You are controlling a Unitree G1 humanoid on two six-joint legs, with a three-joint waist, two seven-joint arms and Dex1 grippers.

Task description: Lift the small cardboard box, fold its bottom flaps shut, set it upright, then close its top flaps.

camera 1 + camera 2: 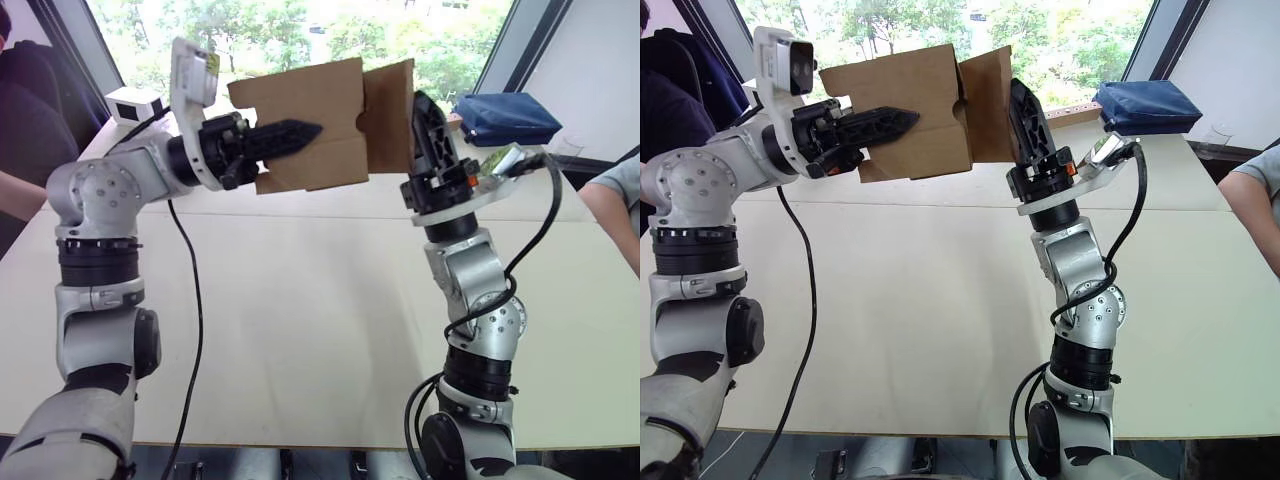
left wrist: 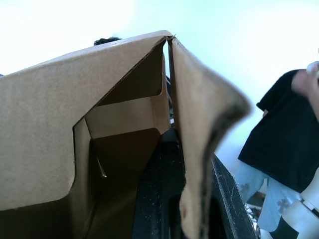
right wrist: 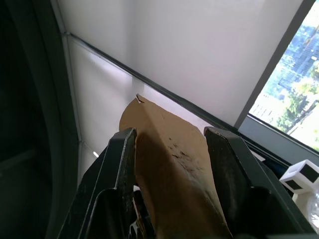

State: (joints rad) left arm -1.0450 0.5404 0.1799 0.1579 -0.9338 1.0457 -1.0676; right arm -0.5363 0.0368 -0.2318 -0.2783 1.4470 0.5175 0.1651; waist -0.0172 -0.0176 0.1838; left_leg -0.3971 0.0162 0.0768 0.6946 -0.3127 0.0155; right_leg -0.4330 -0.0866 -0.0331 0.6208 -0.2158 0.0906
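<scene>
Small cardboard box [image 1: 310,125] was held up in the air well above the table [image 1: 300,320], between both arms, w/ flaps hanging loose on its right side. Left gripper [image 1: 285,135] reached in horizontally from the robot's left; its black fingers [image 1: 290,133] lay across the box's front panel, tips near the panel's middle. In the left wrist view one cardboard wall ran between the two fingers, one finger inside the box, the other outside, so they were pinching that wall. Right gripper [image 1: 1025,115] pointed upward just beside the box's right end, touching the loose flap [image 1: 985,100]. Right wrist view showed that flap standing between the two fingers [image 3: 119,164], which were spread w/ gaps either side of the cardboard; not clamped on it. Blue pouch [image 1: 505,118] lay on the table's far right corner, small white cube [image 1: 135,103] at far left. A person's arm [image 1: 612,215] rested at the table's right edge.
</scene>
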